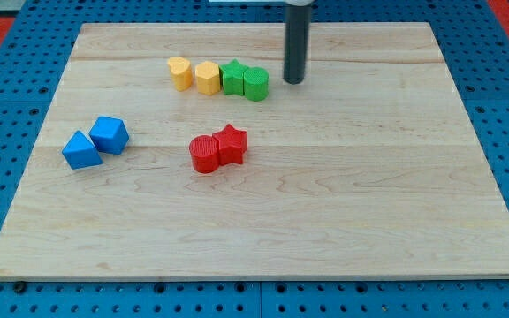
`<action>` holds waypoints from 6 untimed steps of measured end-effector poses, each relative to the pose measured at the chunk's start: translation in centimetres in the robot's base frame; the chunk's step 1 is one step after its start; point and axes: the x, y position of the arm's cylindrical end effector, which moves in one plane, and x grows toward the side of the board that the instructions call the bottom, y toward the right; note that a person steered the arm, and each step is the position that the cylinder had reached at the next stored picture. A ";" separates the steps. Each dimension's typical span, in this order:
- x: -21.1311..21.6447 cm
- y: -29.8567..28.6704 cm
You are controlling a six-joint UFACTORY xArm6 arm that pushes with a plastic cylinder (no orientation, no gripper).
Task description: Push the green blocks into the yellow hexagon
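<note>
Your tip (pixel 293 81) carries no fingers — just a bare rod, upper centre, near the green cylinder (pixel 256 85). The green star already touches the yellow hexagon (pixel 207 78); push further and you'll scatter the row — green star (pixel 233 77) included.

On the surface (pixel 325 221): hexagon (pixel 207 78) as landmark, heart (pixel 179 73) touching its left, star (pixel 233 77) and cylinder (pixel 256 84) in line rightward, my tip (pixel 293 81) just beyond.
</note>
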 end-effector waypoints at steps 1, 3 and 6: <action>0.0 7.8; 8.3 14.8; 11.7 -3.6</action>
